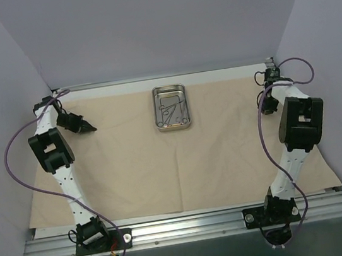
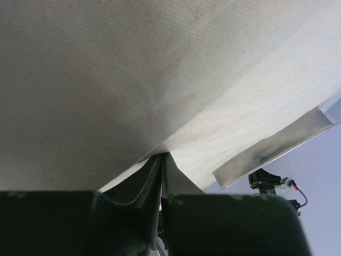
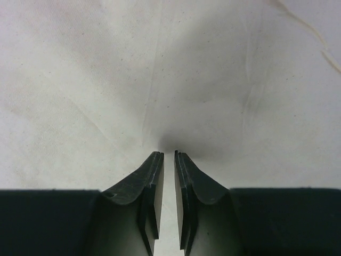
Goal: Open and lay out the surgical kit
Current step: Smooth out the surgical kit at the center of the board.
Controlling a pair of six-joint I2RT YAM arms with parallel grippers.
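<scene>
The beige cloth wrap (image 1: 164, 167) lies spread wide over the table. The shiny steel tray (image 1: 156, 111) stands on it at the far middle, with several ring-handled instruments (image 1: 172, 110) inside. My left gripper (image 1: 88, 127) is low at the cloth's far left. In the left wrist view its jaws (image 2: 161, 154) are shut, pinching the cloth (image 2: 133, 69), and the tray's wall (image 2: 277, 146) shows to the right. My right gripper (image 1: 267, 105) is at the cloth's far right. Its jaws (image 3: 168, 153) are nearly closed on the cloth (image 3: 106, 80), and creases radiate from the tips.
Purple walls close in the left, right and back. An aluminium rail (image 1: 185, 228) carrying both arm bases runs along the near edge. Purple cables (image 1: 12, 156) loop beside each arm. The cloth's near right corner (image 1: 334, 178) reaches close to the rail.
</scene>
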